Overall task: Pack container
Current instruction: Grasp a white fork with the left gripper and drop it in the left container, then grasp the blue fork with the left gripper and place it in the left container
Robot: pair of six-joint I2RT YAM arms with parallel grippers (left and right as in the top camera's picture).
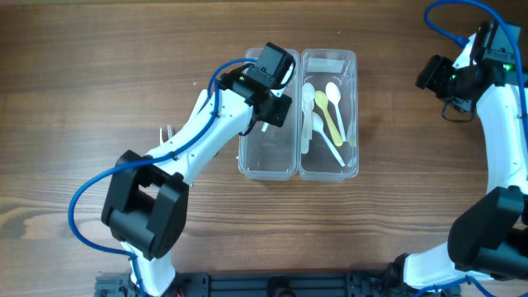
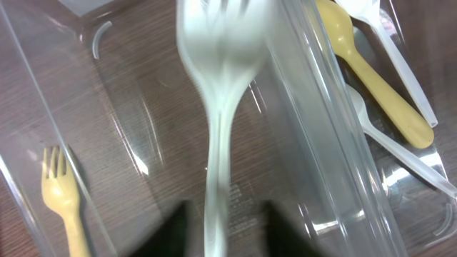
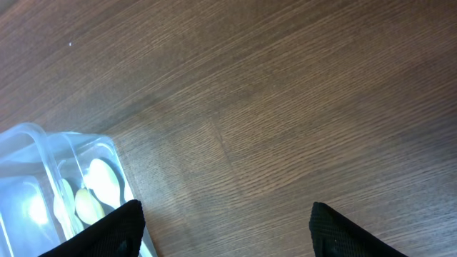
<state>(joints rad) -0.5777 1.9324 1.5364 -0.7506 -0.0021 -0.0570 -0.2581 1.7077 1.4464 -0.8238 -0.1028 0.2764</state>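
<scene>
White plastic, thin and near weightless, the fork (image 2: 218, 107) should handle as a light, springy thing. Its handle will probably flex under a hard pinch, and its glossy surface looks slick enough to swivel between the pads. The best hold, I judge, is on the flat of the handle, short of the neck, and that is about where the left gripper (image 2: 223, 232) had it. The jaws are opening around the lower handle, with the tines pointing away toward 12 o'clock in the wrist view.

The fork looks milky and slightly translucent, and it is blurred in that view. The neck widens into a head whose tines run off the top edge.

From overhead, the fork sits at the 12 o'clock end of the left tub (image 1: 266, 173), above a clear floor that looks bare. Just beside it at 3 o'clock stands the right tub (image 1: 328, 173), with their walls touching or nearly so. It holds spoons (image 1: 332, 92), some white and one yellow.

A yellow fork (image 2: 61, 196) shows at 8 o'clock in the left wrist view, by the tub's clear wall. Whether it lies inside or outside I cannot tell.

The right gripper (image 3: 227, 239) hovers well apart at 2 o'clock over bare table (image 3: 285, 107), its jaws wide and empty.
</scene>
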